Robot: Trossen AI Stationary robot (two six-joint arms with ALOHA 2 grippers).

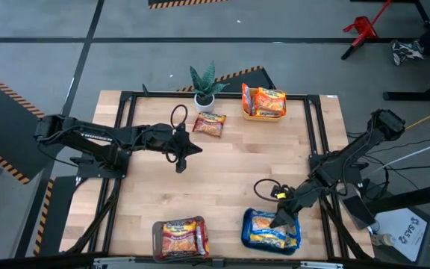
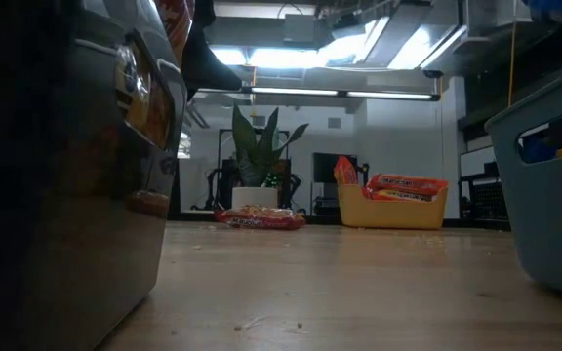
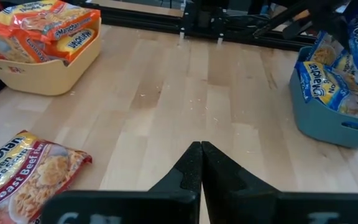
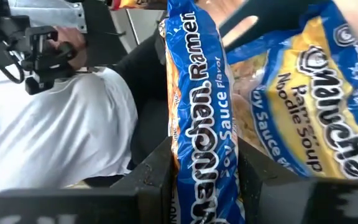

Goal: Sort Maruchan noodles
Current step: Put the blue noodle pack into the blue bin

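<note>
- Right gripper (image 4: 205, 177) is closed on blue packet (image 4: 199, 93), over teal tray (image 1: 249, 232).
- Left gripper (image 3: 201, 163) is fully closed, empty, near red packet (image 3: 18, 174).

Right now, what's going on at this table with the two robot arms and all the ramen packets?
The robot is sorting ramen packets by colour into trays. The right gripper sits over the blue tray at the table's near edge, its fingers clamped on a blue soy sauce packet. The left gripper hovers shut and empty above mid-table. A red roast beef packet lies loose on the wood beside the potted plant. The yellow tray holds orange packets, the brown tray red ones.
</note>
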